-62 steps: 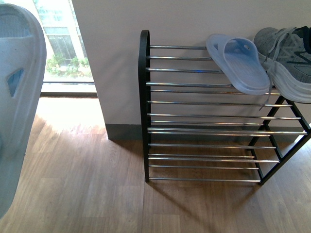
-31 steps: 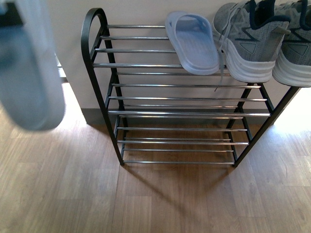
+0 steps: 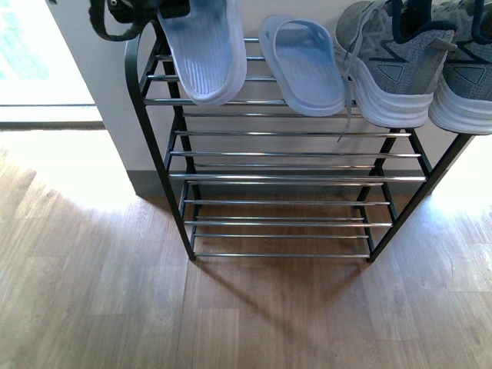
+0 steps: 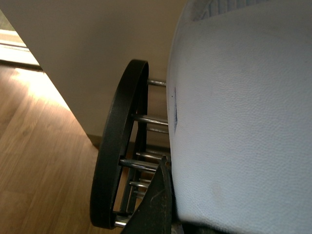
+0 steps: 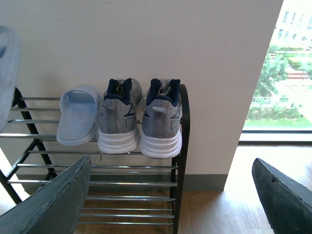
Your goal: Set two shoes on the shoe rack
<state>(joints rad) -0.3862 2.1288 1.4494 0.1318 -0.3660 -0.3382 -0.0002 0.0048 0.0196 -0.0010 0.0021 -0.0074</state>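
My left gripper [image 3: 157,8] is shut on a pale blue slide sandal [image 3: 204,50], footbed side out, at the left end of the shoe rack's top shelf [image 3: 231,101]. In the left wrist view the sandal [image 4: 243,122] fills the frame beside the rack's black end loop [image 4: 117,146]. A second slide sandal [image 3: 304,65] lies on the top shelf beside it. Two grey knit sneakers [image 3: 392,58] stand at the right end. My right gripper [image 5: 175,200] is open and empty, back from the rack [image 5: 180,161], and sees the sandal [image 5: 78,114] and sneakers [image 5: 141,119].
The rack stands against a white wall [image 3: 92,69] on a wood floor [image 3: 231,315]. Its lower chrome shelves [image 3: 292,177] hold nothing. A bright window [image 5: 278,73] lies to the right of the rack in the right wrist view.
My left gripper has carried the held sandal from the near left of the view up and right to the left end of the rack's top shelf.
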